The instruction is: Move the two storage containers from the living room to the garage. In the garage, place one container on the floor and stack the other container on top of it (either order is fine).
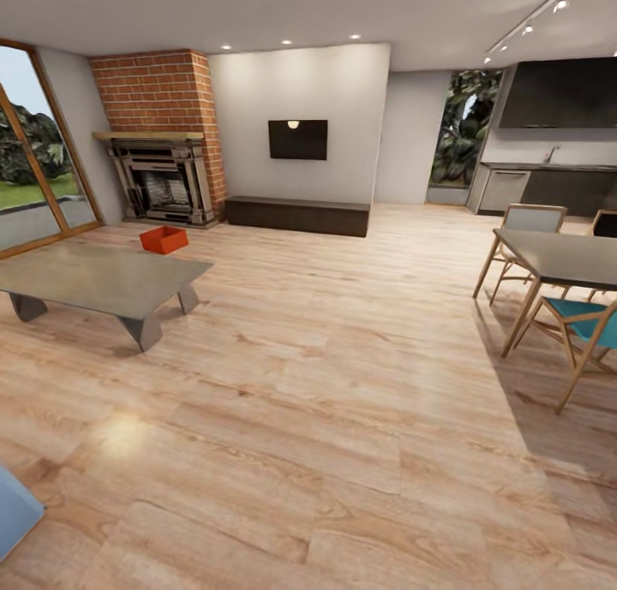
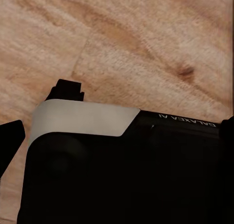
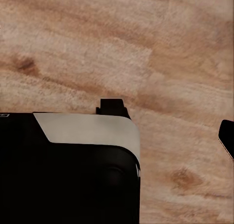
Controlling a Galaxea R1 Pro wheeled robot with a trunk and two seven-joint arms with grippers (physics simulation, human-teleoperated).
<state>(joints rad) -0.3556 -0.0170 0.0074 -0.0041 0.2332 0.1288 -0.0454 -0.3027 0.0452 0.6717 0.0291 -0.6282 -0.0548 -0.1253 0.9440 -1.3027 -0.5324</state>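
One orange-red storage container (image 1: 163,240) sits on the light wood-plank floor of the living room, far ahead on the left. It lies in front of the brick fireplace (image 1: 163,179) and just beyond the low grey coffee table (image 1: 103,277). The garage is out of view. In the left wrist view, my left gripper (image 2: 117,136) hangs open over the planks and my own dark base, with one black fingertip (image 2: 9,141) at the frame's edge. My right gripper (image 3: 117,136) is also open and empty, one fingertip (image 3: 227,136) showing at the frame's edge.
A dining table (image 1: 557,256) with wooden chairs (image 1: 583,333) stands at the right. A long dark low cabinet (image 1: 297,215) runs under the wall TV (image 1: 297,139). Glass doors (image 1: 34,162) are at far left, and a blue sofa corner (image 1: 13,509) is near left. Wide open floor lies ahead.
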